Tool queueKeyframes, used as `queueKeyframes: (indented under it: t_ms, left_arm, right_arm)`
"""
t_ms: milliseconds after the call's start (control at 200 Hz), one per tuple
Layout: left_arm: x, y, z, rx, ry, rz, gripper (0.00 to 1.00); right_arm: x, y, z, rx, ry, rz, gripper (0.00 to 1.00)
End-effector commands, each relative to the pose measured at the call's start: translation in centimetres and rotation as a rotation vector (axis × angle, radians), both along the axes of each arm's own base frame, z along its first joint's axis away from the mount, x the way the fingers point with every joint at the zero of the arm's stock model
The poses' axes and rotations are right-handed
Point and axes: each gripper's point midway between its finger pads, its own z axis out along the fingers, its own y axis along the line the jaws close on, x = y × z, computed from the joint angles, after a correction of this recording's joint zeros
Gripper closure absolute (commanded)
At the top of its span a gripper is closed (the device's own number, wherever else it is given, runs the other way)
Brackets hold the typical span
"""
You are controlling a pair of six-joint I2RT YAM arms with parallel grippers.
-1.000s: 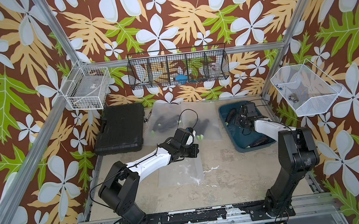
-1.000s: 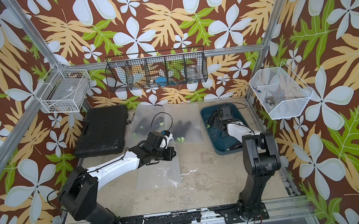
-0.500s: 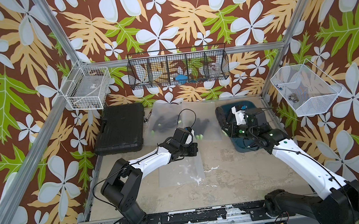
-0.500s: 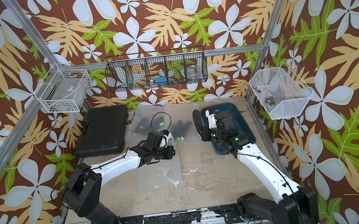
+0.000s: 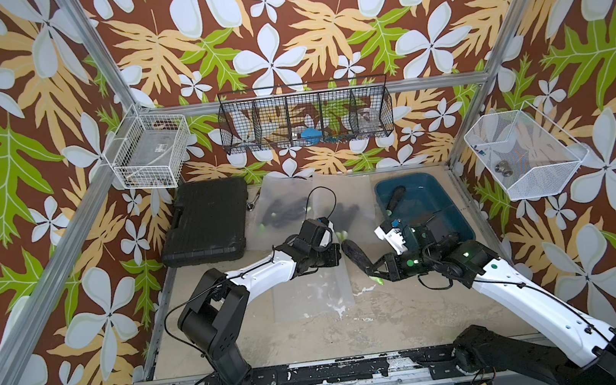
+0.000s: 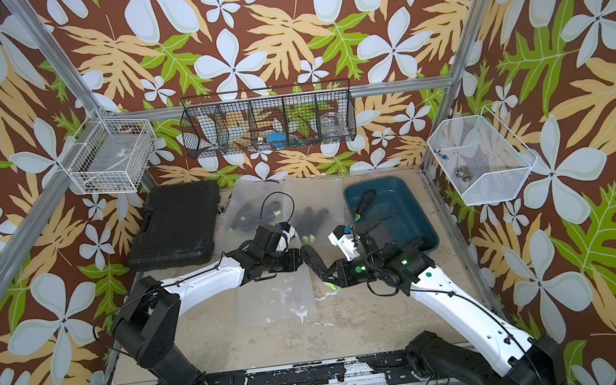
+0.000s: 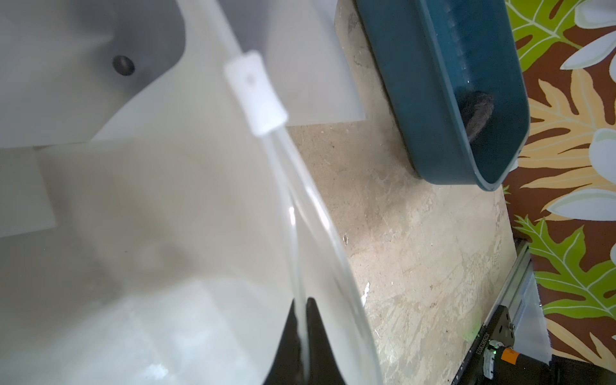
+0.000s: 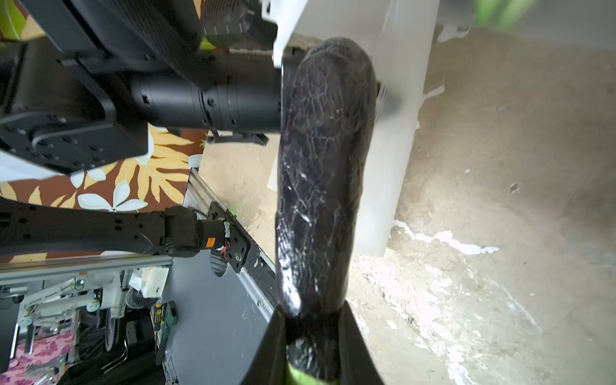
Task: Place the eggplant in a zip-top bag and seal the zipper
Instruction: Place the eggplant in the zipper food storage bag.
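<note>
At the far left a closed black case (image 5: 204, 222) lies on the tabletop (image 5: 394, 322), out of the work. Just right of it, the left hand (image 7: 302, 333) is closed tight on the top rim of the zip-top bag (image 5: 310, 293), lifting that edge while the rest of the clear bag lies flat on the tabletop below the arm. In the left wrist view the white slider (image 7: 256, 93) sits part-way along the zipper track. Between it and the pinch the two lips seem to part into a narrow slit, though the clear plastic makes it hard to say how wide the mouth stands. Just right of the left hand, the eggplant (image 5: 355, 256) is in the air, gripped by the right hand (image 8: 313, 333), whose jaws stand slightly apart and clamp the stem end. Its dark rounded tip points toward the left hand and the raised bag edge, close to them but outside the bag. Behind the right arm a blue tub (image 5: 441, 221) holds a second eggplant (image 5: 395, 198). As a judgement, the pick-up is done and the bag is held ready, so the task is roughly at its middle. What is left is to steer the tip into the mouth, push the eggplant down inside, let go, and run the slider along to seal the zipper. The narrow mouth looks like the tricky part.
</note>
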Motion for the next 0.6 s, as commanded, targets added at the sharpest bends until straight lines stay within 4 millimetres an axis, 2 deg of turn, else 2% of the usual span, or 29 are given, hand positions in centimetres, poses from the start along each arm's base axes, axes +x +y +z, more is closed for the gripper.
queueKeyframes:
  t_ms: [0, 140, 295, 490, 591]
  left_arm:
    - [0.6, -0.2, 0.0, 0.0, -0.005, 0.016, 0.99]
    - [0.7, -0.4, -0.3, 0.006, 0.0, 0.013, 0.99]
    - [0.6, -0.5, -0.4, 0.022, -0.011, 0.01, 0.99]
    - [0.1, -0.4, 0.1, 0.032, -0.026, 0.006, 0.99]
    - [-0.2, -0.2, 0.2, 0.049, -0.035, 0.001, 0.99]
  right_arm:
    - [-2.3, 0.4, -1.4, -0.013, 0.075, 0.066, 0.91]
    - [-3.4, 1.6, -2.7, -0.043, 0.102, 0.117, 0.91]
    - [-2.5, 1.9, -3.9, -0.069, 0.113, 0.098, 0.92]
    - [-1.5, 1.2, -6.0, -0.166, 0.127, 0.06, 0.92]
    - [-0.9, 0.7, -6.2, -0.192, 0.118, 0.025, 0.93]
